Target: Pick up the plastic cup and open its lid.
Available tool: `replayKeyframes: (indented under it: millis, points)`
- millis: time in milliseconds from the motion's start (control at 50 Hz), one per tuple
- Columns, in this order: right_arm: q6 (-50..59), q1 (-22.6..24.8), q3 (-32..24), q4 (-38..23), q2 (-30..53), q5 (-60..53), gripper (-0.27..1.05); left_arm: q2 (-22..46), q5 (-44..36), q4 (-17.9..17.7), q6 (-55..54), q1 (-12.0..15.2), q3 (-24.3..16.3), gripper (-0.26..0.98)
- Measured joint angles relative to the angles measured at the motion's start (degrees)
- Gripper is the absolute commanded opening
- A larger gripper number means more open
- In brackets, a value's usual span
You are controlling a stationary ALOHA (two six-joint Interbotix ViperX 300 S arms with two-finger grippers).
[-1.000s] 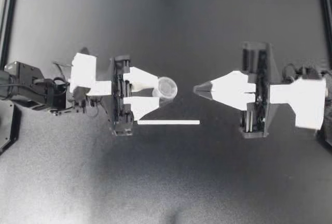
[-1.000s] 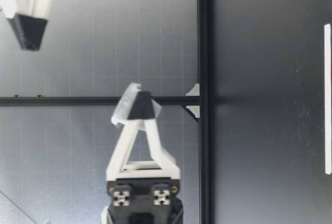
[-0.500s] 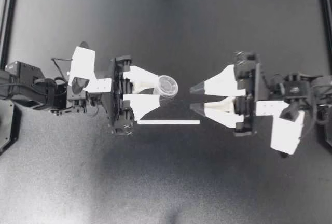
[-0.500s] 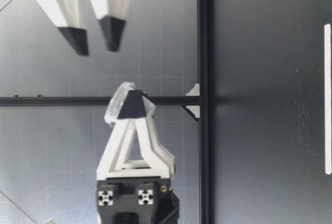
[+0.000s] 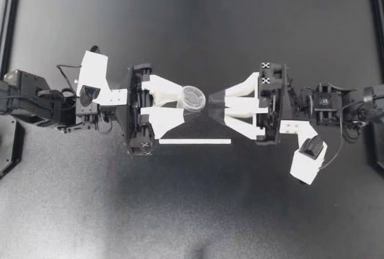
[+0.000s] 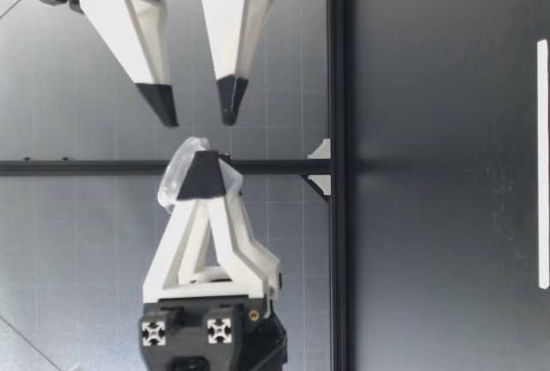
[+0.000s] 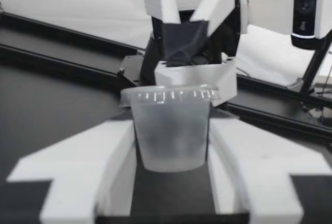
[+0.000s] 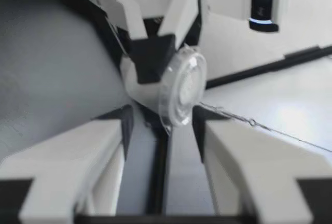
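Now my left tool (image 5: pixel 182 104) is clamped on the plastic cup (image 5: pixel 193 99), holding it in the air above the table (image 5: pixel 192 211), tipped so that its lid (image 8: pixel 182 86) faces my right arm. A second ago my right tool (image 5: pixel 211 104) hung well apart with its fingers together. It has since rolled over, spread them wide and come in, so its tips now stand just short of the lid. From table height a small gap shows between those tips and the cup (image 6: pixel 176 178). The left tool has also lifted the cup a little. The white strip (image 5: pixel 195 141) lies where it did.
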Motion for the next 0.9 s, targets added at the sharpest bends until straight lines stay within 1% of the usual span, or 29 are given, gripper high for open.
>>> replayKeyframes:
  millis: [160,600,900]
  points:
    - [-0.7,0.0,-0.4,1.8,0.4,-1.0,0.53,-0.1,0.1,0.0,0.0,0.0,0.0,0.19]
    - [-0.7,-0.1,-2.5,2.2,1.8,-1.9,0.53,0.0,0.2,0.2,0.0,-0.1,0.4,0.19]
    - [-0.3,-1.5,0.7,3.4,-5.2,-5.4,0.53,0.1,0.4,0.3,-0.1,-0.8,1.7,0.19]
